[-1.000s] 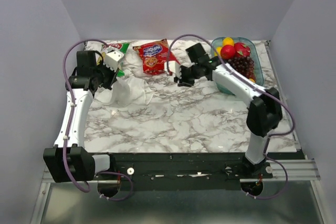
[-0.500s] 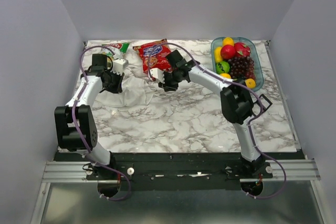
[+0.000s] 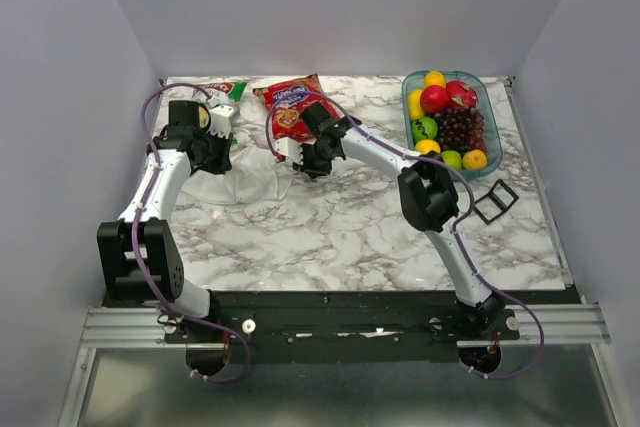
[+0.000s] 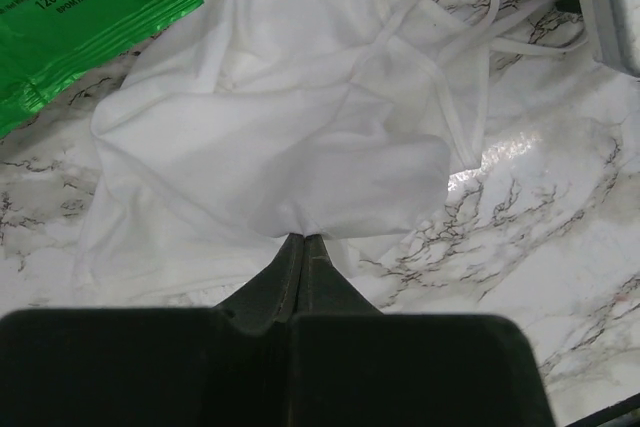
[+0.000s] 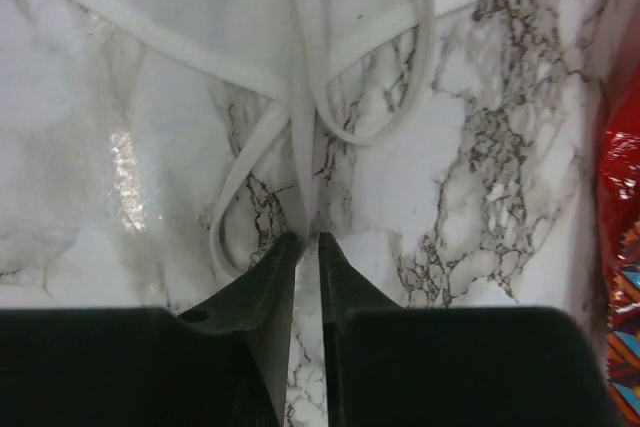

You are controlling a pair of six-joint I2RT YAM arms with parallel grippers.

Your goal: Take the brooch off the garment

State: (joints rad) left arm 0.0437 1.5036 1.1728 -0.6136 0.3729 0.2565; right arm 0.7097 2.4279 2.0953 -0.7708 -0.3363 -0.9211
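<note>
- Top view: the white garment (image 3: 245, 175) lies crumpled near the desk's (image 3: 330, 237) far-left corner, with both arms reaching into it. The left pincer (image 3: 212, 147) is at its left side and the right pincer (image 3: 292, 155) at its right edge. No brooch shows, so it is probably hidden in a fold.
- Around it are a green packet (image 3: 225, 92) and a red snack bag (image 3: 290, 107) along the far edge, a fruit tray (image 3: 450, 117) in the far-right corner, and a black square frame (image 3: 495, 202) by the right edge. None blocks the work.
- Left wrist view: the left pincer (image 4: 305, 239) is closed on the garment's (image 4: 280, 117) hem, holding it up above the table. No pin shows on the cloth.
- Right wrist view: the right pincer (image 5: 307, 239) is nearly closed, with a white strap (image 5: 300, 97) running between its tips. Whether it already pinches, I cannot tell.
- Judgement: the step is spreading the cloth. Next, pull it taut to expose the brooch. Tangled straps are the hindrance.
</note>
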